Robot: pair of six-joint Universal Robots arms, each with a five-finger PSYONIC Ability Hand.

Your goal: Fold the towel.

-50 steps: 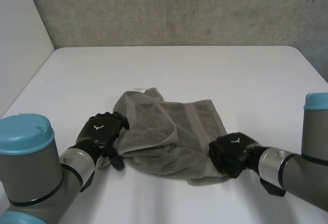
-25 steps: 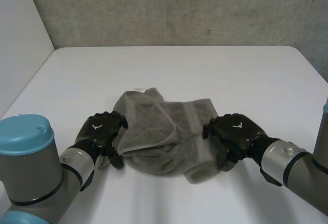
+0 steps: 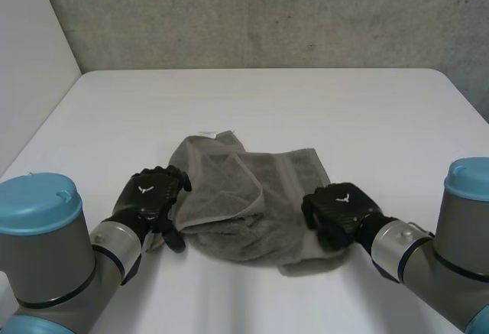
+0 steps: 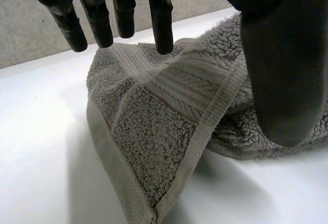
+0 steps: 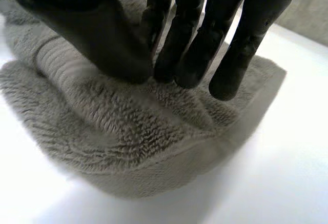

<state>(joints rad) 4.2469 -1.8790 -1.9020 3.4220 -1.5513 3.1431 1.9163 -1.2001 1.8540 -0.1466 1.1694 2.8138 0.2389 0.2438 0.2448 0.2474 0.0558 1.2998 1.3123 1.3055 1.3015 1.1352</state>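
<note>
A grey towel [image 3: 252, 204] lies crumpled in a loose heap on the white table [image 3: 267, 105], with one flap folded over its left half. My left hand [image 3: 149, 196] rests at the towel's left edge. Its fingers [image 4: 161, 24] are straight and open above a raised corner of the towel [image 4: 154, 131], with the thumb [image 4: 282, 70] beside the cloth. My right hand [image 3: 340, 208] sits on the towel's near right edge. There its thumb [image 5: 102, 34] and fingers [image 5: 184, 55] come together and pinch the towel's pile [image 5: 128, 131].
A grey concrete wall [image 3: 267, 13] runs behind the table's far edge. A white panel [image 3: 30, 59] stands along the left side. Bare tabletop surrounds the towel, widest toward the far edge.
My right hand moved up onto the towel's right part with looser fingers, then drew back to the near right edge and closed on it. The left hand stayed put.
</note>
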